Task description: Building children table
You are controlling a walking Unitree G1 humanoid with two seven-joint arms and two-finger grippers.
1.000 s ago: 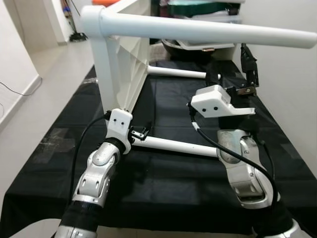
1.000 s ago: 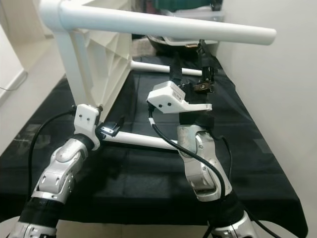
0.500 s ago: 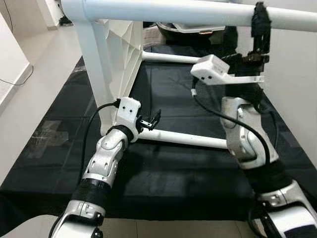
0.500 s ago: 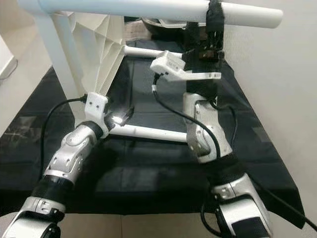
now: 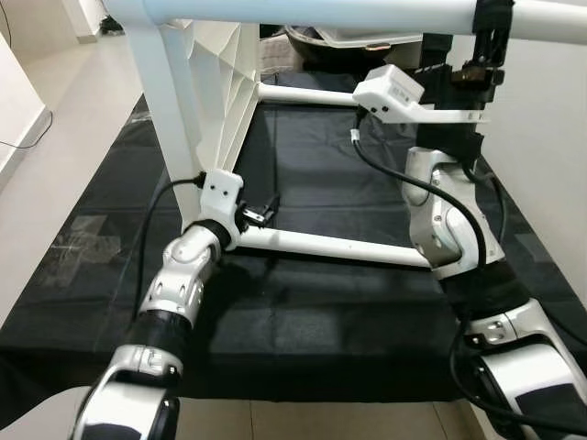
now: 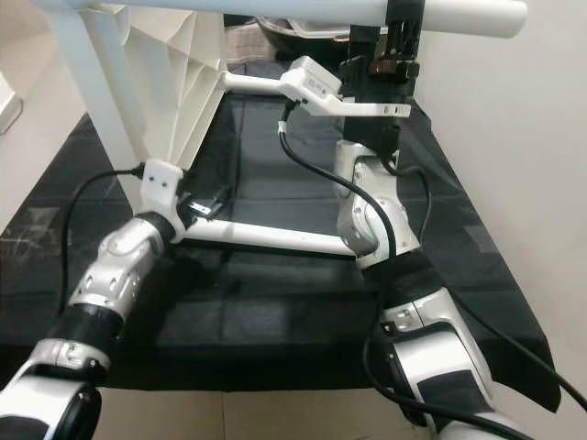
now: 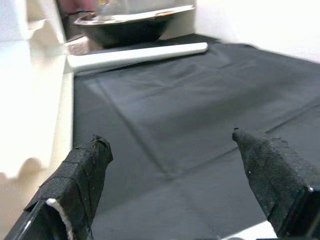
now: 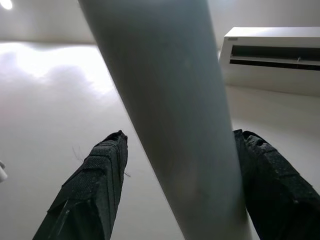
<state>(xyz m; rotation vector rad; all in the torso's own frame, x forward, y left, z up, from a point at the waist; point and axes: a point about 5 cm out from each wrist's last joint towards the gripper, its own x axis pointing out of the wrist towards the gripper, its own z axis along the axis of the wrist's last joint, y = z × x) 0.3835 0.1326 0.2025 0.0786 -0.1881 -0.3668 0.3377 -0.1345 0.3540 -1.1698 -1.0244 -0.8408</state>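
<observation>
1. Since 1 s ago: right end effector (image 6: 401, 37) went up a little w/ nothing in it to the upper leg (image 5: 303, 13); its fingers now pinch that leg
2. Progress, my guess: kids' table (image 5: 220, 82) lies on its side on the black cloth (image 5: 321, 312), legs look fitted; turning it upright is left
3. Left end effector (image 5: 266, 211) spread, at the lower leg (image 5: 330, 246)
4. Right wrist cam adds a wall AC unit (image 8: 272, 52); left wrist cam adds a dark bowl (image 7: 125, 27)
</observation>
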